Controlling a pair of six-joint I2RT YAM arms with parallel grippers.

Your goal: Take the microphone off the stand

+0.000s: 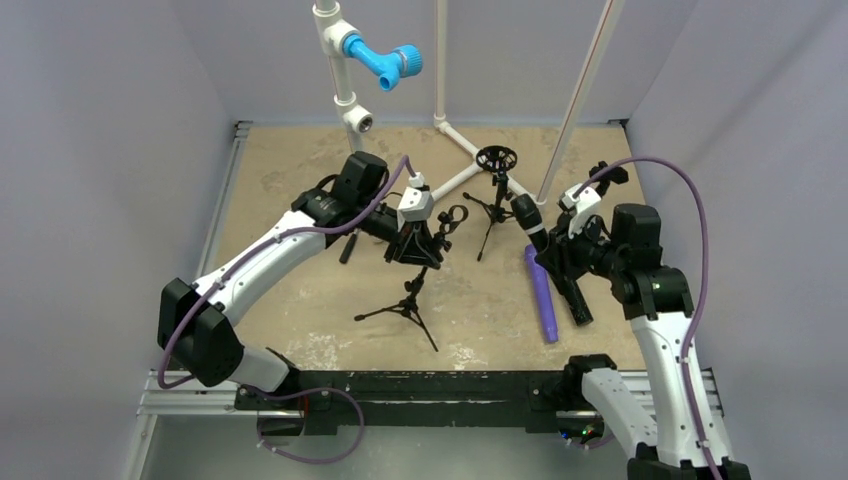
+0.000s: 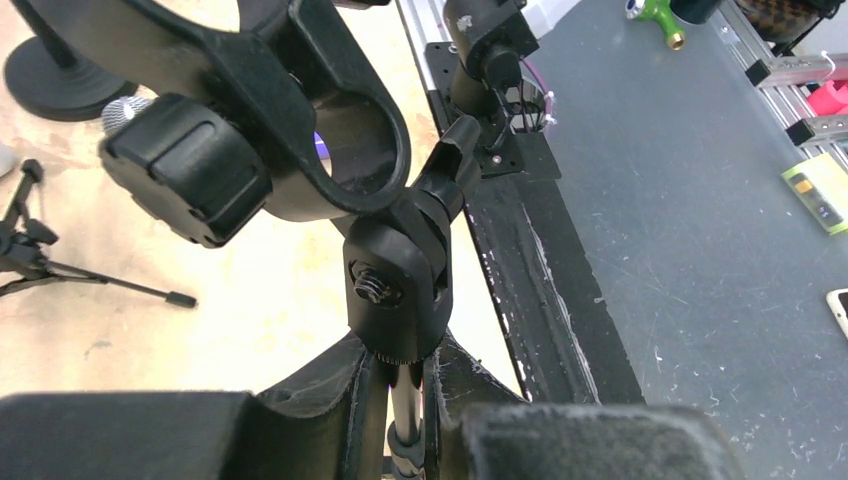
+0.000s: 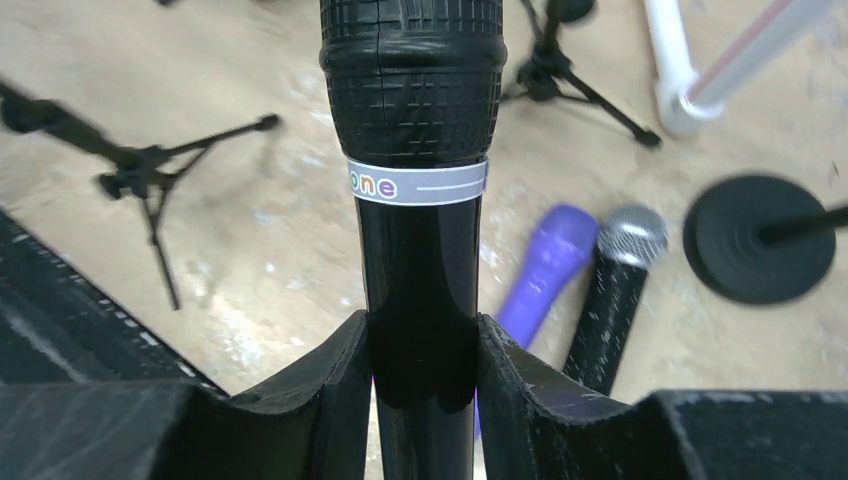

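Note:
My left gripper (image 1: 415,246) (image 2: 405,400) is shut on the thin pole of the black tripod stand (image 1: 405,305) (image 2: 400,425), just under its swivel joint (image 2: 395,290). The stand's clip (image 2: 330,130) (image 1: 452,217) above holds nothing. To the right, apart from the stand, my right gripper (image 1: 548,252) (image 3: 422,350) is shut on the glossy handle of a black microphone (image 1: 528,220) (image 3: 418,150) with a textured head and a grey band. The microphone is up off the table, tilted toward the far left.
A purple microphone (image 1: 540,295) (image 3: 548,265) and a black one with a silver grille (image 1: 575,297) (image 3: 620,290) lie under my right arm. A second tripod (image 1: 495,190) with a ring mount stands behind. White pipe frame (image 1: 470,150), blue fitting (image 1: 383,60), round stand base (image 3: 765,240).

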